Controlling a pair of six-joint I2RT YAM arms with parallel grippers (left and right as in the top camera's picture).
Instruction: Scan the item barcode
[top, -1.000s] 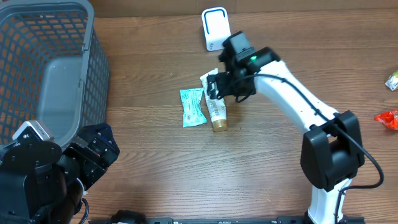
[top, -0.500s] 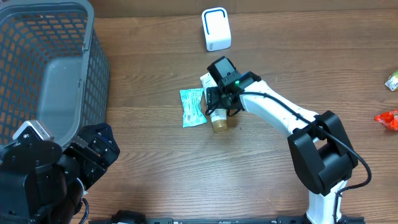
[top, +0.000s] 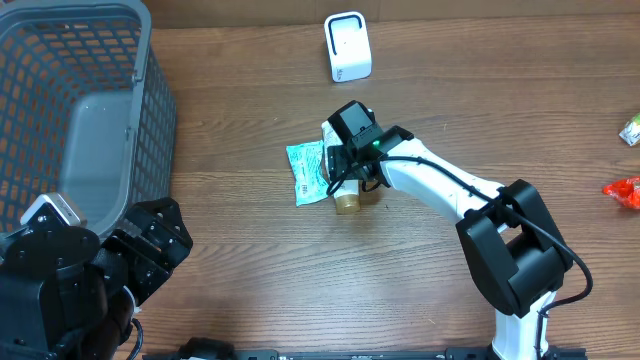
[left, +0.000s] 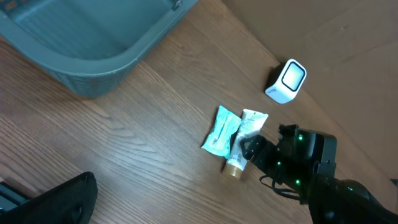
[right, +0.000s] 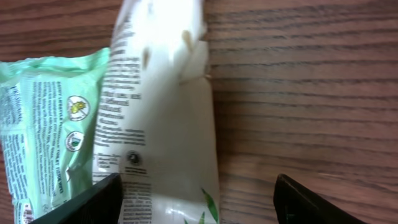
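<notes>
Right gripper (right: 199, 194), jaws apart astride the white tube (right: 163, 118) — gold cap (top: 347, 203), black print, green leaf.

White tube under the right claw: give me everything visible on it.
White tube, soft plastic by the look, lying flat on the wooden table. Crimped flat end, slightly dented body, gold cap at the other end. Small black print and round logos down one side, a green leaf mark lower. One long edge lies against a green packet. The right claw straddles it, open, not gripping.
</notes>
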